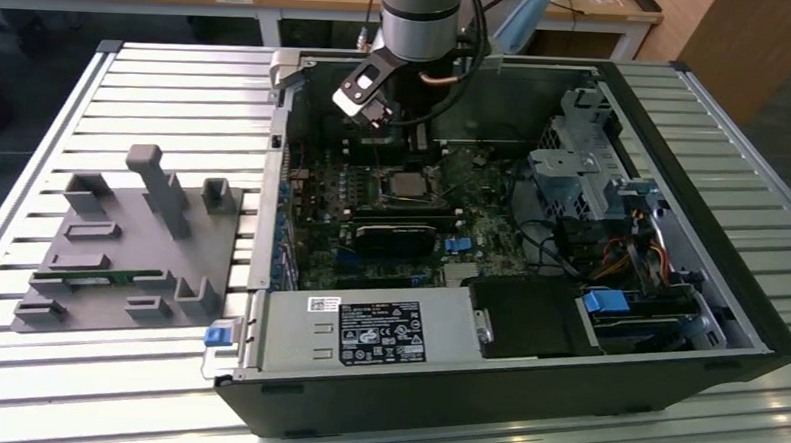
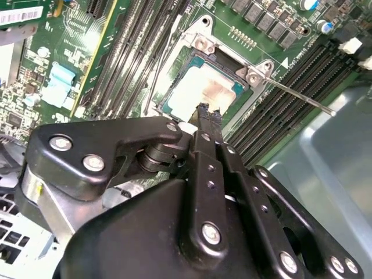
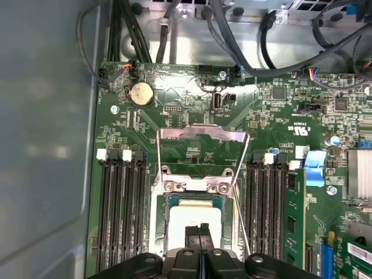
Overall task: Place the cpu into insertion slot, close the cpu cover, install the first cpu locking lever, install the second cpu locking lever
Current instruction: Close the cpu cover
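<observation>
The cpu [image 3: 195, 214] lies flat in the insertion slot [image 3: 158, 218], its silver-beige top showing in both wrist views [image 2: 197, 93]. The cpu cover [image 3: 202, 135] stands open, folded back from its hinge, with green board seen through its window. One thin locking lever [image 2: 296, 96] sticks out sideways from the slot, and another wire lever [image 3: 158, 160] runs along the cover's side. My gripper [image 2: 207, 109] hovers just above the cpu's edge, its two fingers pressed together with nothing between them [image 3: 200, 229]. In the exterior view the arm [image 1: 418, 22] reaches down into the case above the slot [image 1: 404, 186].
Black memory slots [image 3: 122, 215] flank the slot on both sides. The case holds a labelled power-supply box [image 1: 378, 333], a drive cage [image 1: 592, 160] and loose cables [image 3: 232, 40]. A grey fixture tray [image 1: 127, 245] lies on the slatted table at the exterior view's left.
</observation>
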`<act>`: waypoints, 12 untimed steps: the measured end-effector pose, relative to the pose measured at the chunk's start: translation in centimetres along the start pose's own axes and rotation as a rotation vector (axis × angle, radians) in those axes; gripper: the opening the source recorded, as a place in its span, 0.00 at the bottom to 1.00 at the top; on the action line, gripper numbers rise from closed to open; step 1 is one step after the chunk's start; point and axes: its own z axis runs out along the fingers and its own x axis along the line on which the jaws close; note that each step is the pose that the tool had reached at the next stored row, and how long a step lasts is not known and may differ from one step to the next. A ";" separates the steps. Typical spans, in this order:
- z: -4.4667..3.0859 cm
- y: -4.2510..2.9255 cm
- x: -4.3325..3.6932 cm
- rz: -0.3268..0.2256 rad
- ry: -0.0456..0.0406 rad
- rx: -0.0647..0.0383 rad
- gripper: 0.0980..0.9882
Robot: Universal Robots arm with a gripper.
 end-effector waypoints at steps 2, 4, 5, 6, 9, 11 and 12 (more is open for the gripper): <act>-0.45 0.03 0.00 0.000 0.0001 0.000 0.03; -0.83 0.06 -0.01 0.000 0.0001 0.000 0.03; -1.08 0.08 -0.01 0.001 0.0000 0.001 0.03; -1.32 0.10 -0.02 0.001 0.0001 0.001 0.03; -1.53 0.10 -0.08 0.001 0.0000 0.001 0.03; -1.53 0.09 -0.23 0.002 -0.0001 0.001 0.03; -1.53 0.09 -0.35 0.003 -0.0002 0.001 0.03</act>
